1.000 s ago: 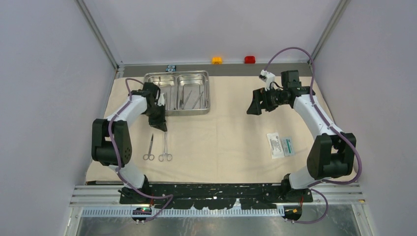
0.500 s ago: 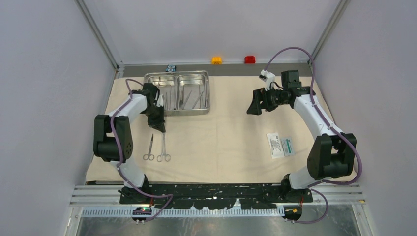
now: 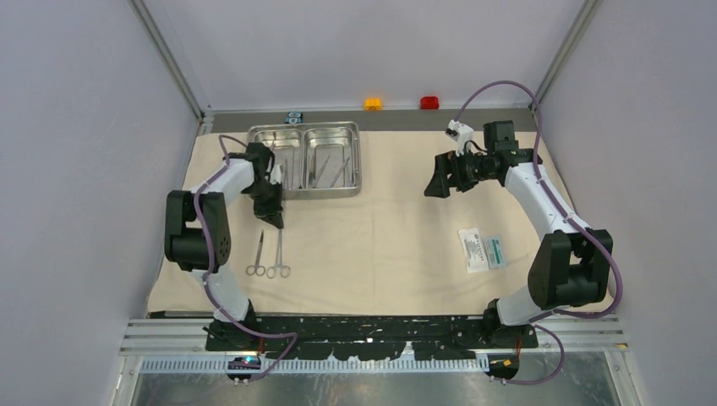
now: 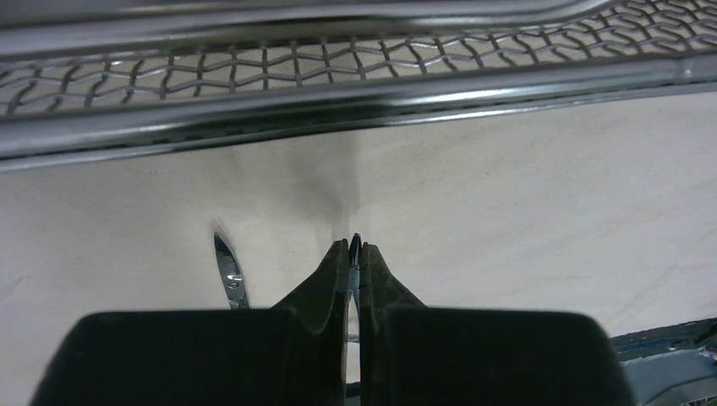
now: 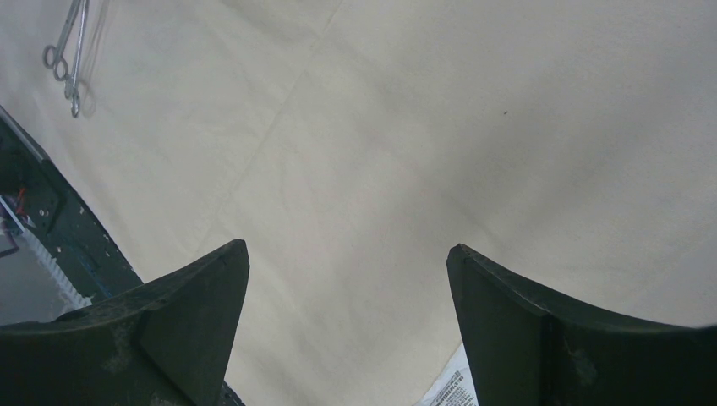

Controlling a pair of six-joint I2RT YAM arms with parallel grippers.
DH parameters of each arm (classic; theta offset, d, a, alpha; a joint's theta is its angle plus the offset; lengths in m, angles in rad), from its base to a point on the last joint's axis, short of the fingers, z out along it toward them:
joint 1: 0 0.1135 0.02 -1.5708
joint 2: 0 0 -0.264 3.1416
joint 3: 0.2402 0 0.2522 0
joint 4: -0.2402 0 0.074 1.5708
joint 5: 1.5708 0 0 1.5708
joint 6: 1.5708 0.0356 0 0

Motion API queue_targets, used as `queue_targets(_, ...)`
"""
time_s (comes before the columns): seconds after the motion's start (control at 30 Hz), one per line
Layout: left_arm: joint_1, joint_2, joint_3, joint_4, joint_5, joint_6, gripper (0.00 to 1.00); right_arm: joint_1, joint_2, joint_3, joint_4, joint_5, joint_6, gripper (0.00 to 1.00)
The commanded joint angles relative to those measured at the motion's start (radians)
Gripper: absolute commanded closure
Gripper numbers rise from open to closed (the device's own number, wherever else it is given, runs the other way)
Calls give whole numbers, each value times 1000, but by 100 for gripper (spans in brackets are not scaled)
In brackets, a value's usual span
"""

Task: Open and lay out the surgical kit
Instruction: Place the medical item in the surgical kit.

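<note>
The beige cloth wrap point(image 3: 389, 228) lies spread flat over the table. The steel two-compartment tray point(image 3: 358, 161) stands at the back left with thin tools point(image 3: 330, 169) inside. My left gripper point(image 3: 276, 223) point(image 4: 354, 248) is just in front of the tray, shut on the tip of ring-handled forceps point(image 3: 279, 254) whose rings rest on the cloth. A second ring-handled tool point(image 3: 256, 254) point(image 4: 228, 272) lies beside it to the left. My right gripper point(image 3: 436, 179) point(image 5: 347, 254) hovers open over bare cloth. The white-and-green packet point(image 3: 483, 249) point(image 5: 448, 391) lies on the right.
An orange button point(image 3: 373, 103) and a red button point(image 3: 429, 102) sit at the back edge, with a small black-and-blue block point(image 3: 294, 116) behind the tray. The tray's rim point(image 4: 355, 93) fills the top of the left wrist view.
The left arm's elbow has swung back toward the tray while its gripper stays shut on the forceps tip. The forceps' ring end has shifted slightly left. The right arm has not moved.
</note>
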Motion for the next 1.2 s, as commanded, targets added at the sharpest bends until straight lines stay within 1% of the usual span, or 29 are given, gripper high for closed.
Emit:
queue_targets(0.0, 10, 13, 47, -21, 0, 22, 100, -1, -28, 11, 30, -11, -7, 9)
queue_targets(0.17, 10, 30, 50, -19, 10, 20, 99, -2, -27, 12, 28, -10, -8, 9)
queue_targets(0.4, 10, 53, 58, -24, 17, 19, 93, -1, -22, 13, 27, -10, -10, 9)
queue_targets(0.7, 12, 89, 78, -34, 29, 13, 90, -1, -19, 14, 26, -12, -11, 9)
queue_targets(1.03, 15, 97, 85, -38, 30, 7, 89, -2, -12, 15, 23, -14, -11, 9)
queue_targets(1.17, 17, 92, 82, -38, 30, 4, 86, -2, -9, 15, 23, -17, -11, 9)
